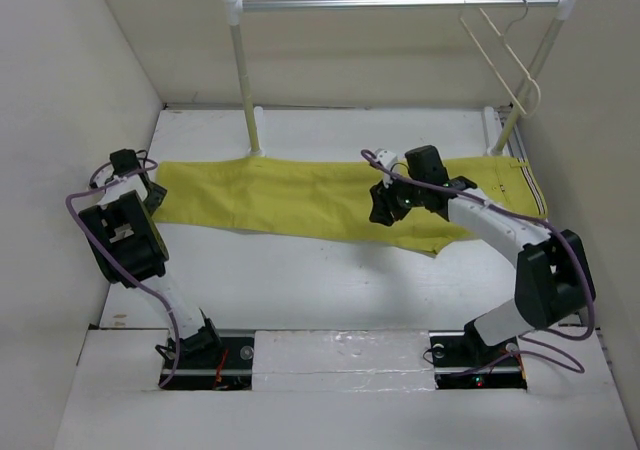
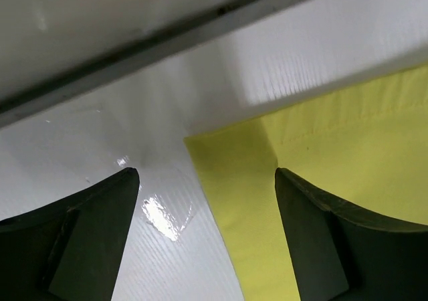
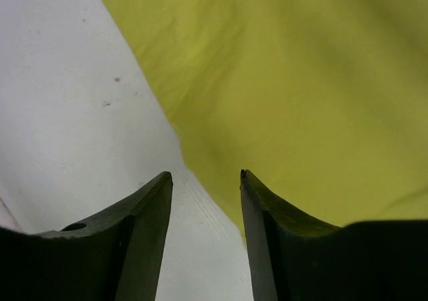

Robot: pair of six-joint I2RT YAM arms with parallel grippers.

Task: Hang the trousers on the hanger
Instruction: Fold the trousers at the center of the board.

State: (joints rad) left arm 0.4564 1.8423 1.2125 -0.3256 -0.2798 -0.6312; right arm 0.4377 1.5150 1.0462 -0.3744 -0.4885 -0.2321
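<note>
The mustard-yellow trousers (image 1: 300,195) lie flat across the white table, waistband to the right. The cream hanger (image 1: 503,58) hangs by its hook from the right end of the rail, apart from the cloth. My left gripper (image 1: 150,185) hovers open at the trousers' left end. In the left wrist view the cloth's corner (image 2: 241,180) lies on the table between the wide-spread fingers of the left gripper (image 2: 207,174), held by neither. My right gripper (image 1: 385,208) is over the trousers' near edge. Its jaws (image 3: 206,175) stand apart, with the cloth edge (image 3: 281,80) below them ungripped.
A metal rail (image 1: 400,3) on two white posts (image 1: 245,80) spans the back of the table (image 1: 300,280). Walls close in on the left and right. The left arm's elbow (image 1: 120,235) sits close to the left wall.
</note>
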